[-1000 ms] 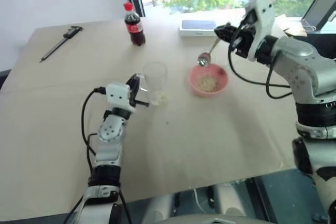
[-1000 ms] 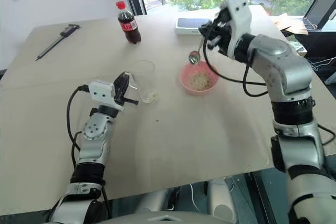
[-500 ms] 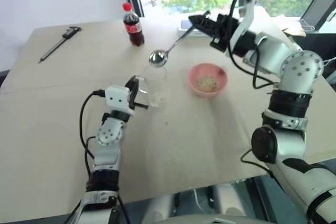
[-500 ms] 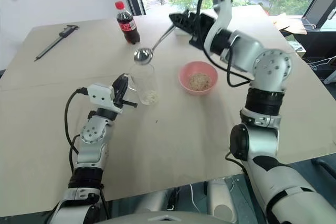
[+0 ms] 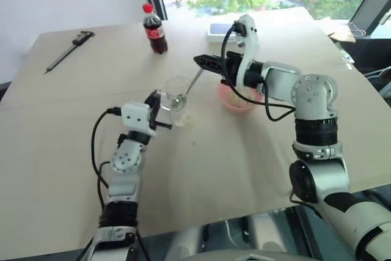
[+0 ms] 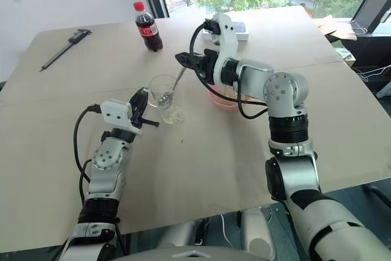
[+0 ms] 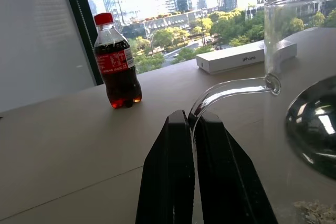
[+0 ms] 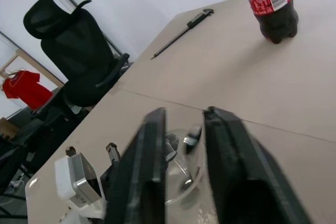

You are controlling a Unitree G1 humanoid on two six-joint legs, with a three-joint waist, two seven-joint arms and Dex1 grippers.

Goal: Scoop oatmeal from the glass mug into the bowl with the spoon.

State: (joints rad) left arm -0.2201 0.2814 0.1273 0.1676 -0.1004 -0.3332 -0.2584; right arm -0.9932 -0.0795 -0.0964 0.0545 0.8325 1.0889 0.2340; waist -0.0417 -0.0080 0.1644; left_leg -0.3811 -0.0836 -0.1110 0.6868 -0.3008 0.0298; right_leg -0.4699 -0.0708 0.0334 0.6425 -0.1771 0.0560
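The clear glass mug (image 5: 179,97) stands near the table's middle, with pale oatmeal (image 6: 174,114) at its bottom. My left gripper (image 7: 191,119) is shut on the mug's handle (image 7: 231,90). The silver spoon (image 5: 189,87) leans inside the mug, bowl end down (image 7: 315,127) and handle slanting up toward my right gripper (image 5: 198,60). That gripper points level at the mug from the right, and its fingers (image 8: 144,150) stand apart in the right wrist view. I cannot tell whether they still touch the handle. The pink bowl (image 6: 221,100) sits just right of the mug, partly hidden behind my right arm.
A cola bottle (image 5: 156,29) with a red cap stands at the back. A black caliper (image 5: 70,50) lies at the far left, and a white phone box (image 7: 244,56) sits near the far edge. A black office chair (image 8: 73,61) stands beyond the table's left side.
My right arm swung left and down, carrying the spoon from above the bowl into the mug. Its fingers have parted. The left gripper and the mug stayed in place.
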